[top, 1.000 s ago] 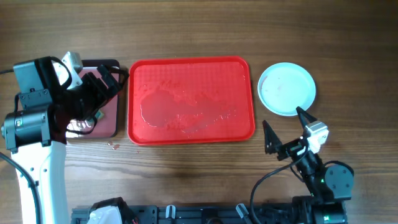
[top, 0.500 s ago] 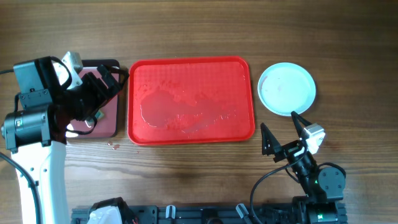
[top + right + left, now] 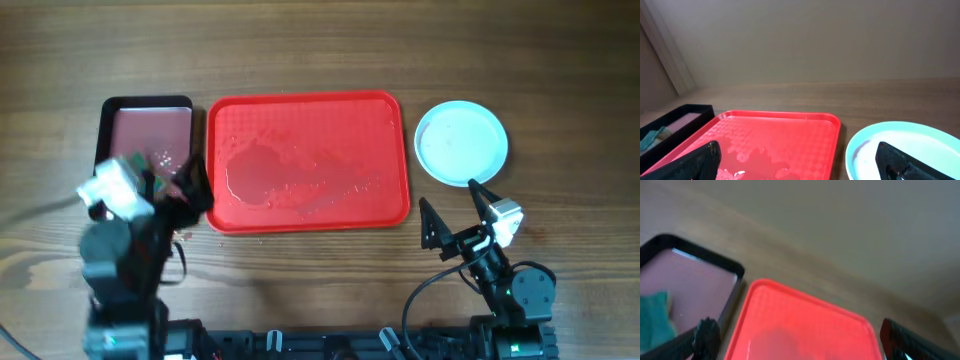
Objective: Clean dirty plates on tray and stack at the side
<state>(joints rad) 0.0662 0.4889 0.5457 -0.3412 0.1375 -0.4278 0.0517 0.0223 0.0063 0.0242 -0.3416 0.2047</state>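
The red tray [image 3: 307, 160] lies mid-table with wet patches on it and no plates; it also shows in the left wrist view [image 3: 800, 325] and the right wrist view [image 3: 775, 135]. The plates [image 3: 461, 142] sit to its right on the table, seen as one pale blue round with a whitish inside [image 3: 900, 145]; how many are stacked I cannot tell. My right gripper [image 3: 448, 192] is open and empty just in front of the plates. My left gripper [image 3: 172, 190] is open and empty, blurred, near the tray's front left corner.
A smaller black-rimmed maroon tray [image 3: 148, 140] stands left of the red tray, with a teal cloth [image 3: 652, 312] in it. The arm bases stand along the front edge of the table.
My left arm has pulled back from over the maroon tray toward the front edge, uncovering that tray. My right gripper drew back slightly from the plates, then stayed still.
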